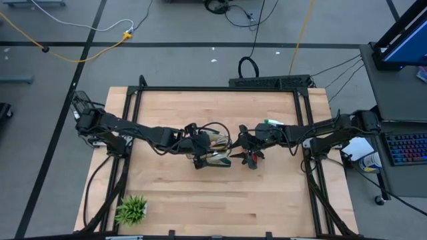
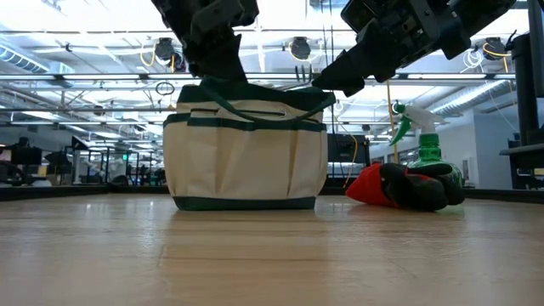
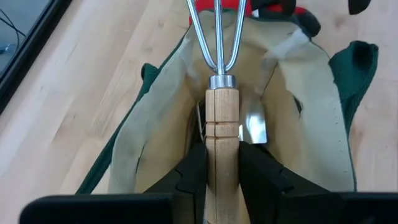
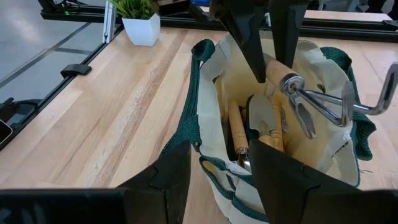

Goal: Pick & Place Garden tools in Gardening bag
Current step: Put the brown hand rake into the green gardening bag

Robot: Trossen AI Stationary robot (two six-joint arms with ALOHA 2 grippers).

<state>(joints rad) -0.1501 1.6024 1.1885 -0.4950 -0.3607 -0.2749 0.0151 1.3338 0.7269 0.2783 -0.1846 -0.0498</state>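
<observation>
Left hand (image 3: pixel 222 177) clamps wooden-handled steel-pronged rake (image 3: pixel 222 112) over cream, green-trimmed bag (image 3: pixel 155 124); right hand (image 4: pixel 219 171) is open beside bag rim.

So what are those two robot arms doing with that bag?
They're packing garden tools into the gardening bag in the middle of the table. The left gripper is shut on a wooden-handled hand rake, holding it over the open bag, where other tools already lie. The right gripper is open beside the bag's rim. The gloves and spray bottle are outside the bag.
</observation>
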